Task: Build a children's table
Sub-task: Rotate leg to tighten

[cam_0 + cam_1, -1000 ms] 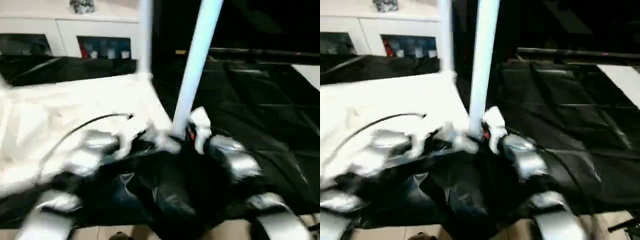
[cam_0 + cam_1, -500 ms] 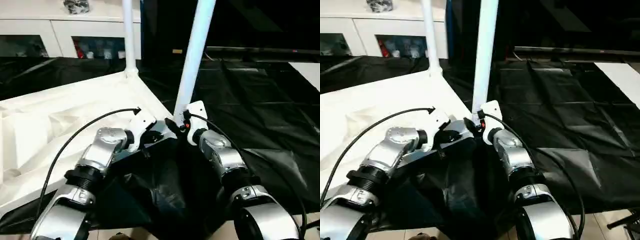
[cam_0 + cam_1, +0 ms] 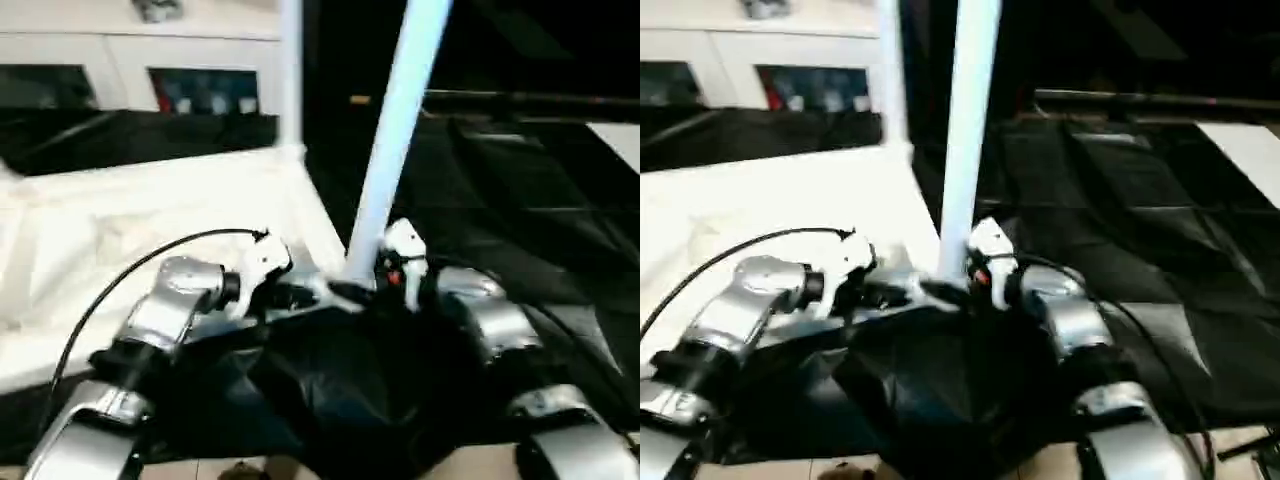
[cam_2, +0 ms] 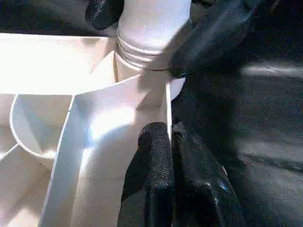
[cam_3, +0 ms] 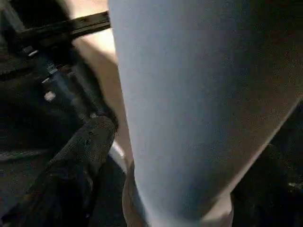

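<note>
Left eye view: the children's table top (image 3: pixel 150 220) lies upside down on black sheeting (image 3: pixel 520 200), its ribbed underside facing up and its long axis running left to right in front of a white cabinet (image 3: pixel 120 60) with glass doors. Two white legs stand in corner sockets, long axes near vertical and free ends pointing up out of frame: the near leg (image 3: pixel 395 140) rises just beyond both grippers and leans slightly to the right; the far leg (image 3: pixel 291 70) stands at the corner beyond them. The left gripper (image 4: pixel 170 156) has its black fingers pressed together, pinching the thin rim wall of the top just short of the near socket. The right gripper (image 3: pixel 375 285) is spread around the base of the near leg, one finger (image 5: pixel 80 156) lying beside the tube; whether it touches cannot be told. No brand, label or writing can be read on any part
</note>
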Available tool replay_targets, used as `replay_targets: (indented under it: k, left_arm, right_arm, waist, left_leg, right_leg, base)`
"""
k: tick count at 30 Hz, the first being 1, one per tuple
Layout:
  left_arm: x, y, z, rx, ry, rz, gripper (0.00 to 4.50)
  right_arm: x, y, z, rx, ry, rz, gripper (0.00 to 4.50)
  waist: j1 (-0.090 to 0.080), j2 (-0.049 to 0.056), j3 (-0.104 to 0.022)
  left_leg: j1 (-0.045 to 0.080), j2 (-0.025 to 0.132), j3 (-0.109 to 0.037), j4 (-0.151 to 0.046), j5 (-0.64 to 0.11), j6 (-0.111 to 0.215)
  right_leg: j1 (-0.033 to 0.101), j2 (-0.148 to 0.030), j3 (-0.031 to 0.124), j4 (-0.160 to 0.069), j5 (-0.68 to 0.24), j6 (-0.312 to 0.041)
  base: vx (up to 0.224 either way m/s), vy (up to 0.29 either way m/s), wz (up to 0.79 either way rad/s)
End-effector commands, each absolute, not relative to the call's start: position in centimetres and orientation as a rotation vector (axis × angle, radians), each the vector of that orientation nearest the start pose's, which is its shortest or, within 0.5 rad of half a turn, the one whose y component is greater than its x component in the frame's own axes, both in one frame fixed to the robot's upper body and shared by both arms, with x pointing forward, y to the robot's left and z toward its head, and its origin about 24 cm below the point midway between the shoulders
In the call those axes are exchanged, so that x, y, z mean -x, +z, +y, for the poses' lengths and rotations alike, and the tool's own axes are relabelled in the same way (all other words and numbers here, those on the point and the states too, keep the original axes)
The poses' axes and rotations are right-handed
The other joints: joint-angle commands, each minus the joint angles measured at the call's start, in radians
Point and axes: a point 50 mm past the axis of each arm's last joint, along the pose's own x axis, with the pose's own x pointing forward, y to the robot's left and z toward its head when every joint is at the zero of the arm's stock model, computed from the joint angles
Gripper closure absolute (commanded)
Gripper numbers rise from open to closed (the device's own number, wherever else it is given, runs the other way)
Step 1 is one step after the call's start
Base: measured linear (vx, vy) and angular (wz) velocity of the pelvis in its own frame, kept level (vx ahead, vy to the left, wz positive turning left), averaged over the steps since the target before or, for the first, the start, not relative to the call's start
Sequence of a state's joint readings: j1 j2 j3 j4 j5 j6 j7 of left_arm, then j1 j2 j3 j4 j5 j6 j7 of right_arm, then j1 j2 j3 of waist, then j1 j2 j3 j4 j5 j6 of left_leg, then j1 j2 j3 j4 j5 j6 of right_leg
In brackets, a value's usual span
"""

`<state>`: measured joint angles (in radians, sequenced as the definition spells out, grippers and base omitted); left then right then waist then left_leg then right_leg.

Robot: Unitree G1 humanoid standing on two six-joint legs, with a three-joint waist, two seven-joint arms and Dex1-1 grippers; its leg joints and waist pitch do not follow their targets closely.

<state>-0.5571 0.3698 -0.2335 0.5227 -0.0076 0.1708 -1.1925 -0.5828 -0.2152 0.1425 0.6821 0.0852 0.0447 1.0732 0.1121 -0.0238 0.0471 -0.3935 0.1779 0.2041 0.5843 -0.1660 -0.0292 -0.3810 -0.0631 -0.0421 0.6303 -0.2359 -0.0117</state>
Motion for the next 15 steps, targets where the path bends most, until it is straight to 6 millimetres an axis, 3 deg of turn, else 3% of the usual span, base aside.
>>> replay_targets:
  k: [1,2,7,8,11,13,15]
  left_arm:
    - [-31.27,6.26,13.09,-0.319,-1.332,0.386,4.5]
    - [-31.15,6.26,13.22,-0.313,-1.338,0.389,4.5]
    - [-30.81,6.23,13.6,-0.305,-1.357,0.395,4.5]
    - [-30.77,6.21,13.64,-0.304,-1.358,0.397,4.5]
    - [-30.67,6.15,13.75,-0.302,-1.362,0.404,4.5]
    - [-30.61,6.12,13.8,-0.301,-1.363,0.407,4.5]
    - [-30.58,6.12,13.81,-0.301,-1.364,0.409,4.5]
  right_arm:
    - [-31.54,4.78,-10.02,0.11,1.312,0.279,0.78]
    - [-31.47,4.8,-10.17,0.114,1.325,0.287,1.03]
    - [-31.29,4.71,-10.43,0.139,1.364,0.318,1.15]
    - [-31.28,4.7,-10.4,0.14,1.367,0.318,1.41]
    - [-31.21,4.67,-10.27,0.14,1.376,0.321,1.47]
    - [-31.13,4.63,-10.22,0.143,1.382,0.322,1.82]
    - [-31.07,4.61,-10.22,0.143,1.387,0.323,1.89]
  waist:
    - [0.001,0.004,-0.057]
    - [0.002,0.004,-0.056]
    - [0.004,0.002,-0.059]
    - [0.004,0.002,-0.059]
    - [0.004,0.002,-0.059]
    - [0.004,0.002,-0.059]
    - [0.004,0.002,-0.059]
  left_leg:
    - [0.034,0.072,-0.031,-0.068,-0.187,0.035]
    - [0.034,0.072,-0.031,-0.069,-0.186,0.033]
    - [0.031,0.069,-0.029,-0.065,-0.153,0.043]
    - [0.032,0.069,-0.029,-0.065,-0.153,0.044]
    - [0.032,0.07,-0.03,-0.065,-0.155,0.042]
    - [0.032,0.07,-0.03,-0.065,-0.157,0.04]
    - [0.033,0.069,-0.03,-0.065,-0.159,0.039]
  right_leg:
    - [0.03,-0.093,0.044,-0.069,-0.03,-0.238]
    - [0.03,-0.092,0.043,-0.069,-0.032,-0.238]
    - [0.031,-0.093,0.043,-0.064,0.017,-0.246]
    - [0.031,-0.092,0.043,-0.064,0.017,-0.245]
    - [0.03,-0.093,0.042,-0.065,0.003,-0.245]
    - [0.03,-0.092,0.042,-0.065,0.002,-0.245]
    - [0.03,-0.092,0.042,-0.065,-0.001,-0.245]
  base:
    - [0.0,0.0,0.0]
    - [0.0,0.0,0.0]
    - [0.0,0.0,0.0]
    - [0.0,0.0,0.0]
    - [0.0,0.0,0.0]
    - [0.0,0.0,0.0]
    - [0.0,0.0,0.0]
